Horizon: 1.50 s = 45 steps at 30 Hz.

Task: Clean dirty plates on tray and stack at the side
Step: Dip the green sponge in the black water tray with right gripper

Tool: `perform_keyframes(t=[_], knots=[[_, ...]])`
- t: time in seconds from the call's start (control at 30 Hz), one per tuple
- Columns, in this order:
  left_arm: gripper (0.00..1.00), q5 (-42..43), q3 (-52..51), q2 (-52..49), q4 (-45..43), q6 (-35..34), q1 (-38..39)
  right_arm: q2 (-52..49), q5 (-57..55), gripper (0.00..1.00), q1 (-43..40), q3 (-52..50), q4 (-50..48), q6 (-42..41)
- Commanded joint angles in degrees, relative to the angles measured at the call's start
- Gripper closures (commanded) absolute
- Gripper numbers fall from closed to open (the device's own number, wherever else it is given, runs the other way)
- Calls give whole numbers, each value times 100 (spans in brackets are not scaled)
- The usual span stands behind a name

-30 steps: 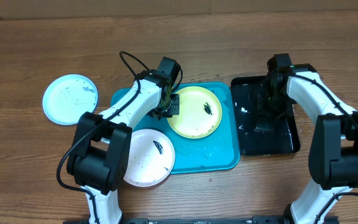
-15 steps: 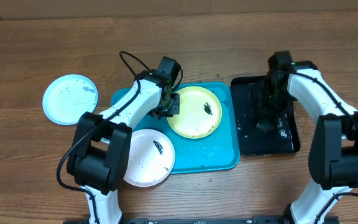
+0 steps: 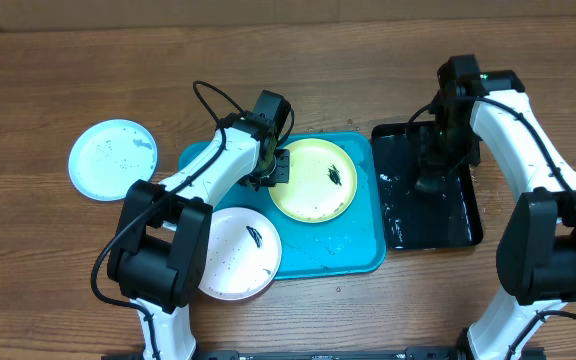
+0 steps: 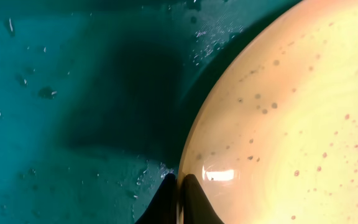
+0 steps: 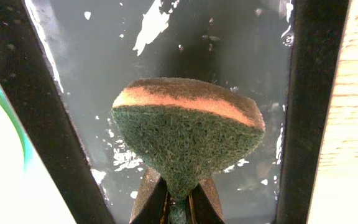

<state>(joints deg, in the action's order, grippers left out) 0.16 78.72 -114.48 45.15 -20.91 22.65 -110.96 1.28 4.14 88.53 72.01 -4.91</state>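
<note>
The yellow-green plate (image 3: 314,180) lies on the turquoise tray (image 3: 356,250) with a dark smear on it. My left gripper (image 3: 276,172) is shut on its left rim; the left wrist view shows the fingers (image 4: 180,198) pinching the speckled plate (image 4: 291,118) edge over the tray (image 4: 61,112). The white plate (image 3: 233,252) overlaps the tray's lower left corner. The light teal plate (image 3: 113,158) lies on the table to the left. My right gripper (image 3: 431,165) is shut on a green and orange sponge (image 5: 188,130), held above the black tray (image 3: 430,215).
The glossy black tray (image 5: 316,93) holds water and white foam flecks and stands just right of the turquoise tray. Bare wooden table (image 3: 58,270) lies around both trays.
My right arm has lifted and moved toward the back of the black tray with the sponge. The left arm and the plates have not moved.
</note>
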Motion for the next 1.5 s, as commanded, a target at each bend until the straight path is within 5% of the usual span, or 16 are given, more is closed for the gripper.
perform_keyframes(t=[0.0,0.1,0.2,0.23,0.3,0.83,1.13,1.47], knots=[[96,-81,-63,37,-55,531,20,68,28,96,31,-444,-238,-15],[93,-81,-63,37,-68,704,17,68,26,96,31,-699,-466,26],[76,-79,-63,37,-2,699,20,81,26,96,24,-535,-321,26],[77,-76,-63,37,15,697,20,81,24,96,24,-417,-245,26],[96,-68,-63,37,59,557,20,81,28,96,24,-39,-13,24],[96,-59,-63,37,44,151,17,70,2,96,221,-367,-166,22],[96,-59,-63,37,63,-79,20,111,-11,96,223,813,1093,-55],[96,-57,-63,37,61,-214,17,107,-13,96,267,299,560,-133]])
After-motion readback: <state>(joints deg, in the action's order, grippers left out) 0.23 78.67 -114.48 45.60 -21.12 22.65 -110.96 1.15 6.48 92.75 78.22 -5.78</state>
